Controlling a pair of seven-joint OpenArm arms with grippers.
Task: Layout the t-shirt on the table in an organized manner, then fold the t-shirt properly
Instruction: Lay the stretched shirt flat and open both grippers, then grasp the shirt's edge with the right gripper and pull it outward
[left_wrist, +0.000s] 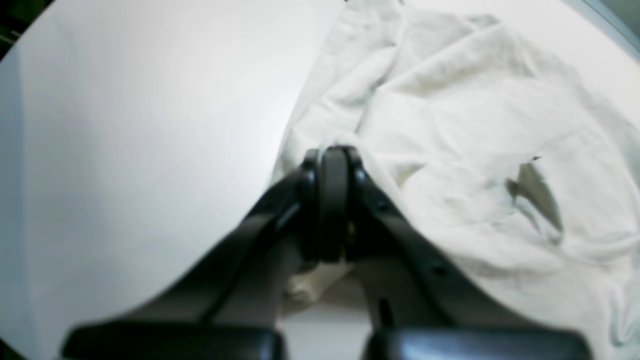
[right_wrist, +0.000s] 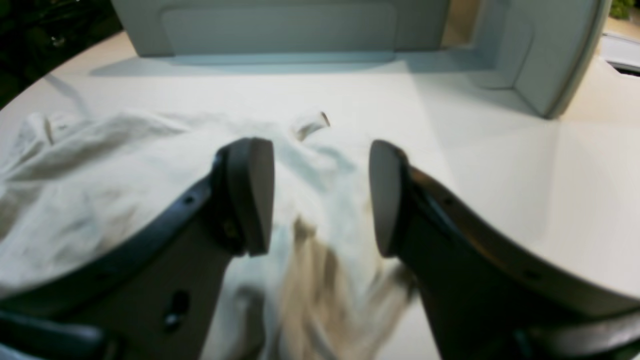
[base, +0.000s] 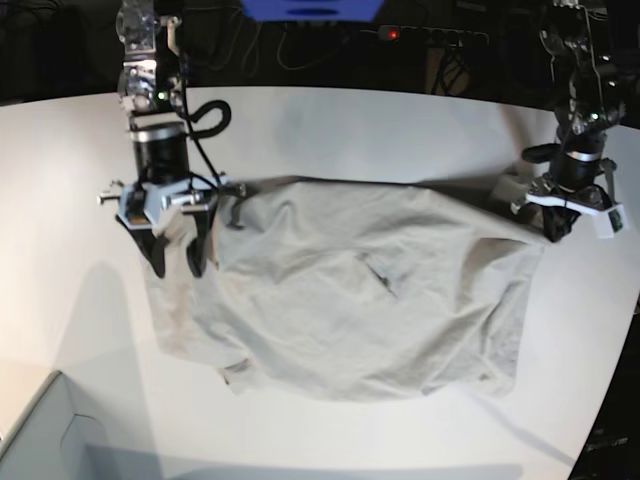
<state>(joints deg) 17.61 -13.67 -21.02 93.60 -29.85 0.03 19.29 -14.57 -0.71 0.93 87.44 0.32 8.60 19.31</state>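
Base view: the t-shirt (base: 360, 300) lies rumpled on the table (base: 400, 130); the left gripper (left_wrist: 334, 162) pinches its edge, while the right gripper (right_wrist: 322, 195) gapes above the cloth.

A robotics lab bench, dark beyond the tabletop.

Two black arms (base: 158, 130) (base: 580, 110) stand on a big white table (base: 350, 130) with a curved edge, cameras at their wrists. Behind the table, cables (base: 300, 45) trail through the dark, beside a small red light (base: 393, 34) and a blue object (base: 310, 10). A pale grey box (right_wrist: 300, 30) sits on the table. The only homely thing is a t-shirt (base: 370, 290) spread between the arms.
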